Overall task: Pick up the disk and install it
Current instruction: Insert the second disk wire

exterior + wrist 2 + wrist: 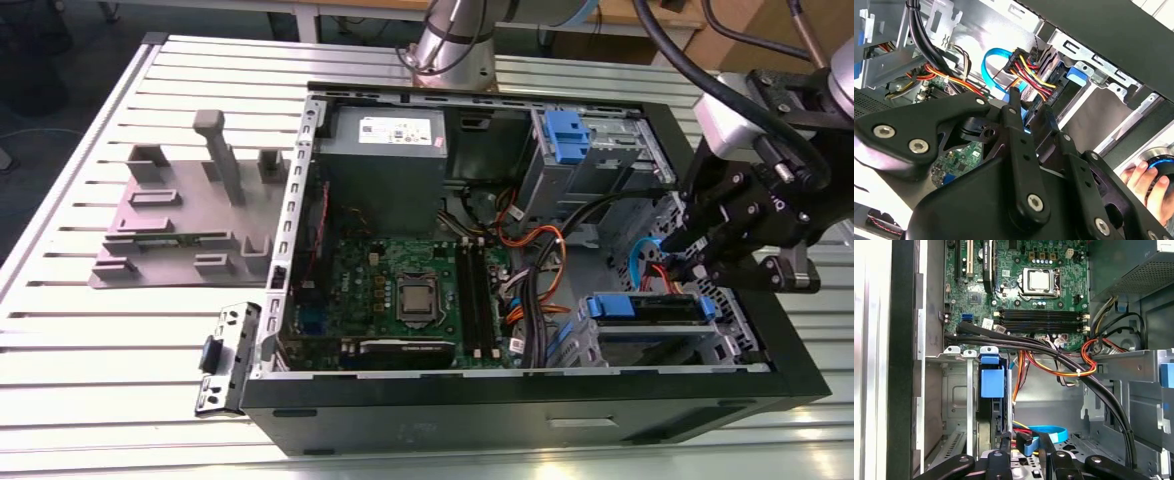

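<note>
Looking at this, the disk (pixel 647 308) sits in the drive cage (pixel 727 345) at the corner of the case (pixel 534 415) on the exterior view's right, with its blue bracket (pixel 992 381) showing at the cage mouth in the first wrist view. The gripper (pixel 1025 452) hangs right over the connector end of it, its 2 fingers (pixel 1003 447) a little apart and straddling the blue data cable (pixel 1050 432). As far as I can judge it has hold of nothing. My main worry is snagging: the red, yellow and black power leads (pixel 1029 75) and that blue cable bunch up right at the fingertips, so any sideways drag could hook a wire and tug a plug loose, or cock the disk in its rails. The thick black cable (pixel 1094 390) crosses just beside too. Room is tight, with cage sheet metal on both sides and the case wall (pixel 904 360) close by, so straight up looks like the only free way out. Also, a person's hand (pixel 1140 177) is near the arm in the second wrist view, which isn't great.
</note>
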